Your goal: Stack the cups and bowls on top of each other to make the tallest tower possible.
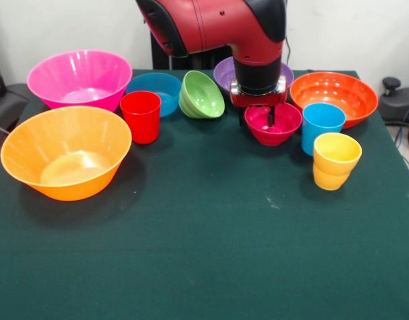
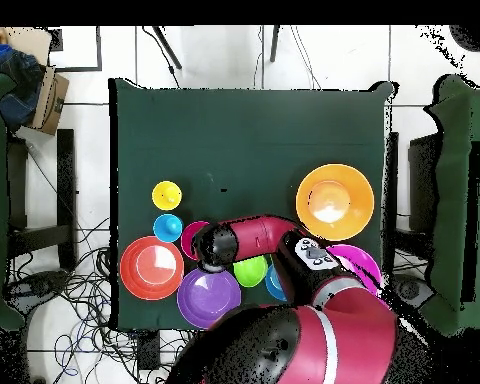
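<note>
The gripper (image 1: 265,119) is hanging over the crimson-pink small bowl (image 1: 273,123), one dark tip reaching down inside the rim, the other outside it; whether the fingers are clenched or released, I cannot tell. That bowl is sitting upright on the green table cloth (image 1: 204,253), glossy, between the tilted green bowl (image 1: 203,95) and the sky-blue cup (image 1: 322,127).

The blue cup is standing just in front of the medium orange bowl (image 1: 335,97), and the yellow waisted cup (image 1: 336,161) is standing just beside it, nearer the camera. The purple bowl (image 1: 225,72) is showing only as a rim behind the arm. On the other side, the red cup (image 1: 141,117) is standing upright beside the small blue bowl (image 1: 156,92), with the large pink bowl (image 1: 80,79) behind and the large yellow-orange bowl (image 1: 66,160) in front. Nothing is stacked.

The overhead view is showing the purple bowl (image 2: 208,297) whole and open, which the front view is hiding, and the yellow cup (image 2: 166,195) and blue cup (image 2: 167,228) as round mouths in a line. There the red arm (image 2: 254,238) is covering the gripper and most of the crimson-pink bowl (image 2: 190,238), part of the green bowl (image 2: 250,271) and most of the pink bowl (image 2: 359,262), while the yellow-orange bowl (image 2: 334,201) and orange bowl (image 2: 151,267) are lying fully open to sight.
</note>
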You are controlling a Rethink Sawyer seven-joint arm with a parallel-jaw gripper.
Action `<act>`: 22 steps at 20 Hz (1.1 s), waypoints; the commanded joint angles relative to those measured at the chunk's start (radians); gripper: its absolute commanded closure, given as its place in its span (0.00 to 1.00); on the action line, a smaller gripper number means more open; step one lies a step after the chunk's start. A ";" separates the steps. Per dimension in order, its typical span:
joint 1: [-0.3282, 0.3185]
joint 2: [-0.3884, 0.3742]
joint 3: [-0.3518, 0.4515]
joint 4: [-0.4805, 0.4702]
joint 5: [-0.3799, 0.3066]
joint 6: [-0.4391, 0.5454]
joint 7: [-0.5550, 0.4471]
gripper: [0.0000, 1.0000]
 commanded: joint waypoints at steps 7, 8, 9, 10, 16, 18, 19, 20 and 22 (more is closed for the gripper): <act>0.037 -0.048 0.002 -0.054 -0.074 -0.009 -0.044 0.00; 0.039 -0.049 -0.001 -0.052 -0.075 -0.013 -0.040 0.00; 0.041 -0.051 -0.005 -0.049 -0.074 -0.015 -0.035 0.00; 0.043 -0.052 -0.008 -0.048 -0.075 -0.015 -0.033 0.00; 0.043 -0.052 -0.010 -0.049 -0.071 -0.009 -0.035 1.00; 0.042 -0.051 -0.009 -0.051 -0.069 -0.005 -0.035 1.00; 0.042 -0.051 -0.008 -0.052 -0.069 -0.003 -0.037 1.00; 0.041 -0.050 -0.007 -0.053 -0.068 0.000 -0.039 1.00; 0.038 -0.048 -0.004 -0.052 -0.060 0.007 -0.038 1.00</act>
